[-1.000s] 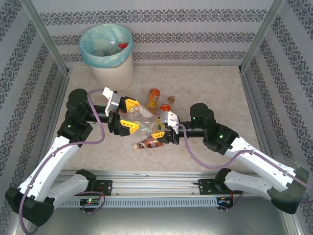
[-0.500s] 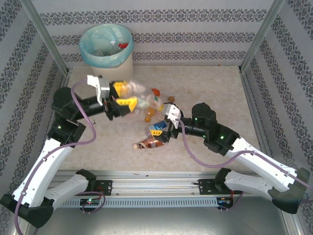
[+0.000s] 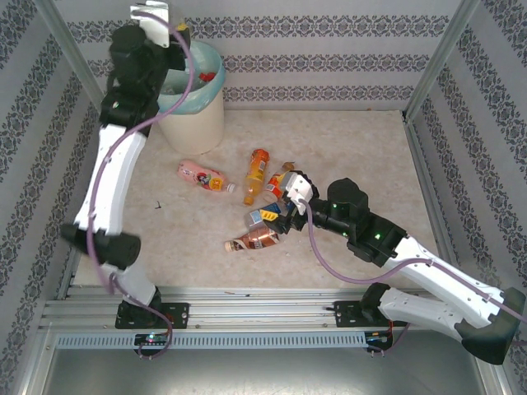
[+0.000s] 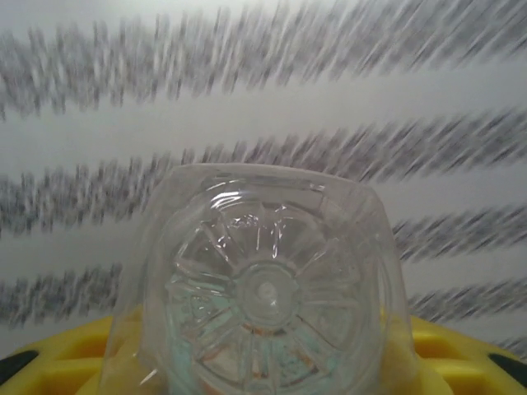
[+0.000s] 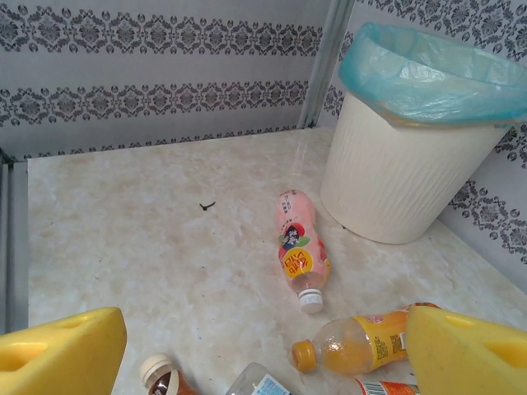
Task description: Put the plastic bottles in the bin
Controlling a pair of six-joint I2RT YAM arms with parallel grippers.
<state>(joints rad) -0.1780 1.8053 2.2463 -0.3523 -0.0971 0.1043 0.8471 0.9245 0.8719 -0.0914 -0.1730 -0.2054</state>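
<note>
My left gripper (image 3: 179, 36) is raised over the rim of the cream bin (image 3: 194, 119) with its turquoise liner. It is shut on a clear bottle (image 4: 268, 288), whose ribbed base faces the left wrist camera between the yellow fingers (image 4: 461, 354). On the table lie a pink bottle (image 3: 202, 175), an orange one (image 3: 257, 174), a blue-labelled one (image 3: 262, 217) and a brown one (image 3: 251, 242). My right gripper (image 3: 284, 202) hovers open above this cluster. Its wrist view shows the pink bottle (image 5: 300, 247), the orange bottle (image 5: 354, 344), the brown cap (image 5: 155, 370) and the bin (image 5: 395, 181).
Bottles with red caps lie inside the bin (image 3: 204, 76). Patterned walls and metal posts (image 3: 428, 62) enclose the table. A small dark speck (image 5: 207, 205) lies on the marble surface. Open floor stretches to the right of the bottles.
The left arm has swung up from the middle of the table to the bin, carrying the clear bottle. The pink bottle is uncovered. The right gripper has edged slightly right.
</note>
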